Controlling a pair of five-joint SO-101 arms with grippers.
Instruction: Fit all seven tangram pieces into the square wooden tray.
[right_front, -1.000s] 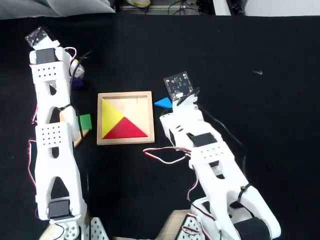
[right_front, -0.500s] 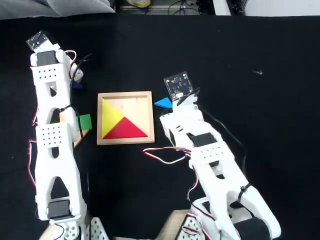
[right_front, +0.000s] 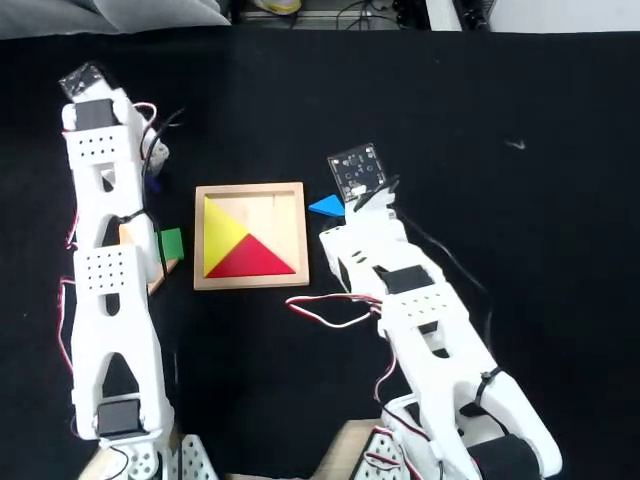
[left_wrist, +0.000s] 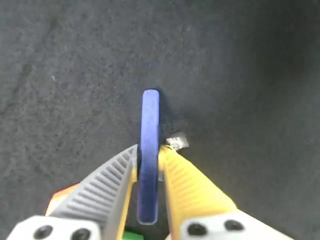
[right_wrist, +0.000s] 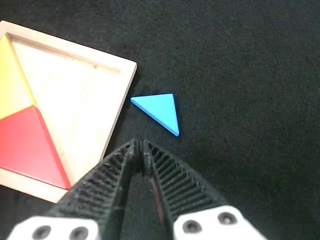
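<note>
Carry step: with left gripper (left_wrist: 148, 160) clamped on the upright dark-blue piece (left_wrist: 150, 125) far left of the tray (right_front: 250, 188), move right and lay flat on its bare floor, with right gripper (right_wrist: 142, 152) closed empty by the light-blue triangle (right_wrist: 159, 111).

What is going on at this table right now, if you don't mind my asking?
Two robot arms are working on a tangram puzzle. The left gripper is shut on a dark blue piece, held on edge over the black cloth. The wooden tray holds a yellow triangle and a red triangle. The right gripper is shut and empty near a light blue triangle lying outside the tray. A green piece waits on the other side.
</note>
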